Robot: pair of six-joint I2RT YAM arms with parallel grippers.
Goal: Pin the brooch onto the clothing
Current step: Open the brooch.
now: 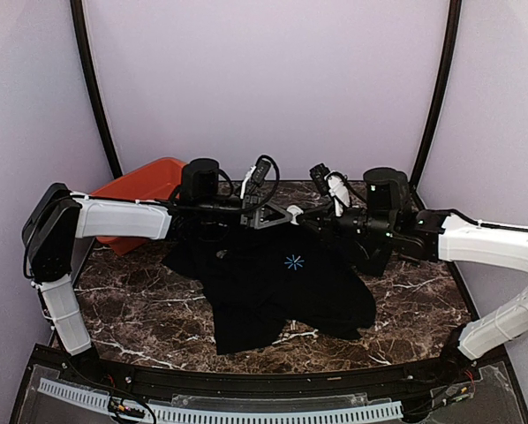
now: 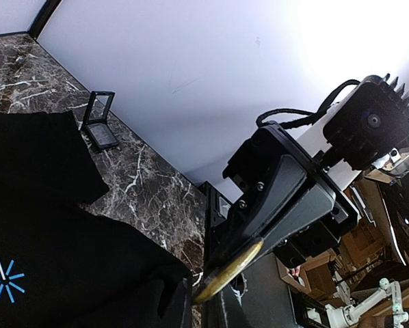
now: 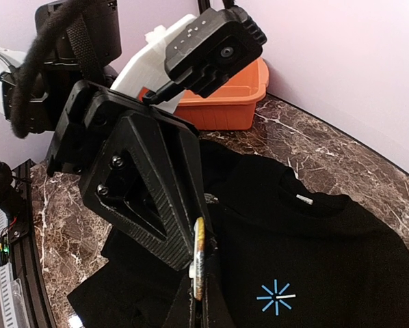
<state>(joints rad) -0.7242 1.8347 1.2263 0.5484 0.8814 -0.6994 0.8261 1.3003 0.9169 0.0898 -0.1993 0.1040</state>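
Showing its round face, the brooch [image 3: 199, 256] sits in plain view where both tools meet. Both reach inward over the clothing [image 1: 273, 291]. The left gripper clamps the brooch, but I cannot tell whether the right gripper grips it.

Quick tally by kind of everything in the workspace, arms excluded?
Black short-sleeved T-shirt: 1
Small round yellow-gold brooch: 1
Orange plastic bin: 1
Small black hinged case: 1
Total: 4
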